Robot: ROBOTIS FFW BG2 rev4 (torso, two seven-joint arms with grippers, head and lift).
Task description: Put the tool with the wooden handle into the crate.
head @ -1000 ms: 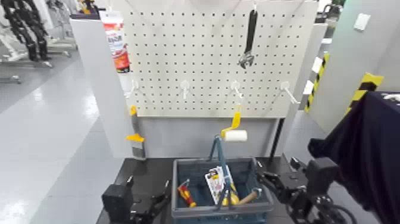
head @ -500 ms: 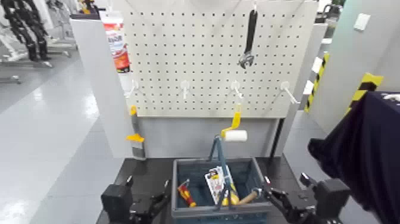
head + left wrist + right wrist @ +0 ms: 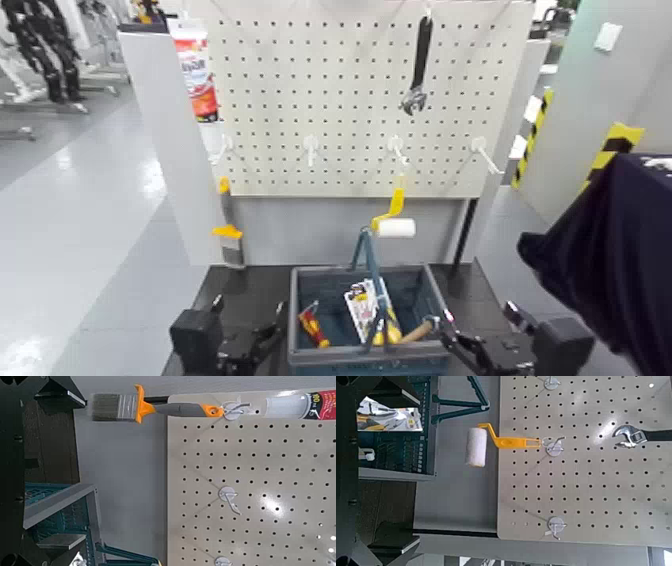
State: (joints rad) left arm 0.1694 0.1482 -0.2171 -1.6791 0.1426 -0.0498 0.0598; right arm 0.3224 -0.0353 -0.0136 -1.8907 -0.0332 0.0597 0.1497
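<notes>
The blue-grey crate (image 3: 296, 322) stands on the dark table below the pegboard, its hoop handle upright. The trowel's pale wooden handle (image 3: 418, 329) lies inside it at the right end; the green blade is hidden among other items. My right gripper (image 3: 452, 340) is open and empty, low beside the crate's right end, apart from it. My left gripper (image 3: 266, 336) is open and empty beside the crate's left end. The crate also shows in the left wrist view (image 3: 59, 507) and in the right wrist view (image 3: 395, 443).
A yellow-handled white paint roller (image 3: 396, 228) and a black wrench (image 3: 418, 60) hang on the pegboard (image 3: 330, 100). A paint brush (image 3: 119, 408) hangs at its left. A red screwdriver (image 3: 312, 326) and a packaged item (image 3: 362, 305) lie in the crate. A dark cloth (image 3: 610, 260) fills the right.
My right arm has drawn back from the crate's right end toward the right. The trowel stays in the crate. The left arm has not moved.
</notes>
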